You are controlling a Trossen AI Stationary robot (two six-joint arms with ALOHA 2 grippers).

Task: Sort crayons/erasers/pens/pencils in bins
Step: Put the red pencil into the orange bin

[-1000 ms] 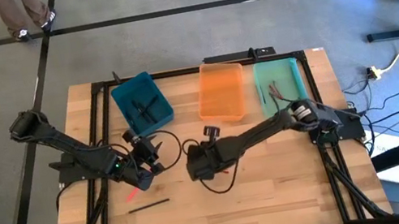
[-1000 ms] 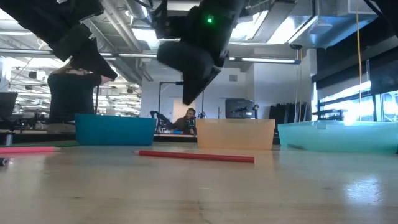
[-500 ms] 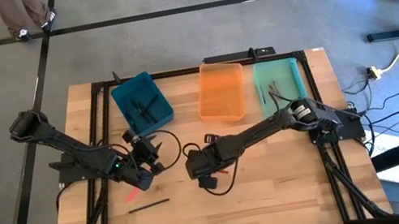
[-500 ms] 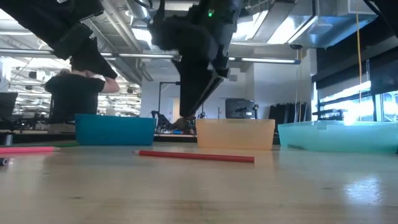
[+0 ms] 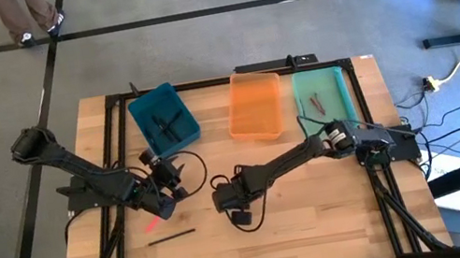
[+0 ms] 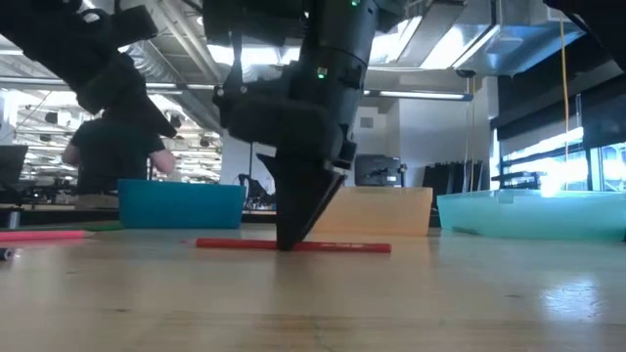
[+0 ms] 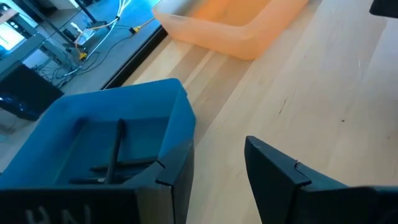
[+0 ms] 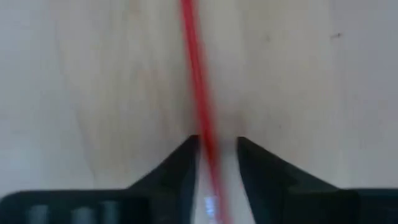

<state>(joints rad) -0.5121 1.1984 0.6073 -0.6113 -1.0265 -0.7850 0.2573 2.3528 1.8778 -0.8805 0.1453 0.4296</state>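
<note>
The right gripper (image 6: 290, 240) is touching the table (image 5: 322, 217), its spread fingers straddling a red pencil (image 8: 198, 93); the left gripper (image 5: 165, 190), fingers apart, is waiting nearby.

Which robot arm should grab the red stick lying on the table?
The right. Its tool is down at the table with a finger on each side of the red stick. The left tool waits near the blue bin.

— What's the table (image 5: 322, 217) made of?
— Pale wood planks, smooth and slightly glossy.
— And the bins?
— Plastic: the orange bin (image 5: 255, 105) translucent, the teal bin (image 7: 93, 137) opaque and smooth.
</note>
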